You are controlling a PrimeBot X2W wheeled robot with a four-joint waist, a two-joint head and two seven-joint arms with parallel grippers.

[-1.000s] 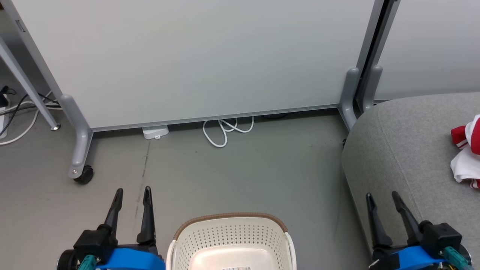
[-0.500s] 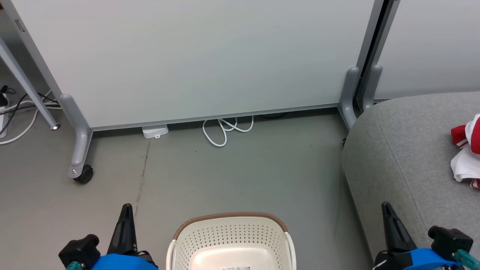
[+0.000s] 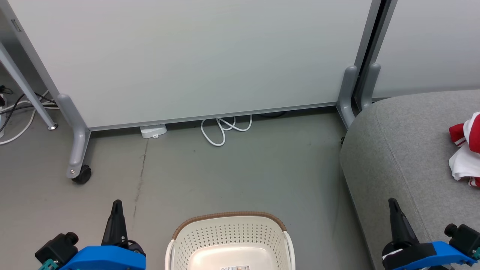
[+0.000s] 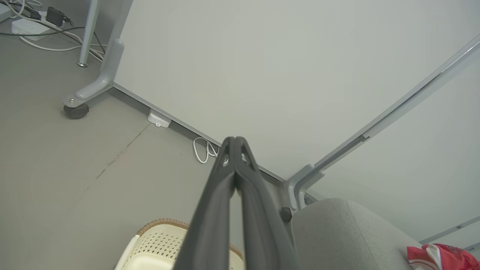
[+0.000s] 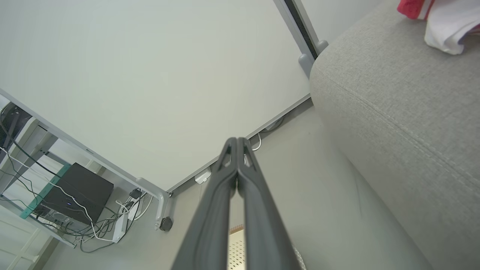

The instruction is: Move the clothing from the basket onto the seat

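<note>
While your left gripper [image 3: 116,205] and right gripper [image 3: 393,202] both had their dark fingers pressed together on nothing, they flanked the cream, brown-rimmed perforated laundry basket [image 3: 228,218], which stood on the grey floor [image 3: 243,172] at the bottom middle of the head view. You had the red-and-white jersey clothing [image 3: 464,150] lying bunched on the grey fabric seat [image 3: 405,150] at the far right, well apart from the basket, with the right gripper showing against the seat's near corner.
</note>
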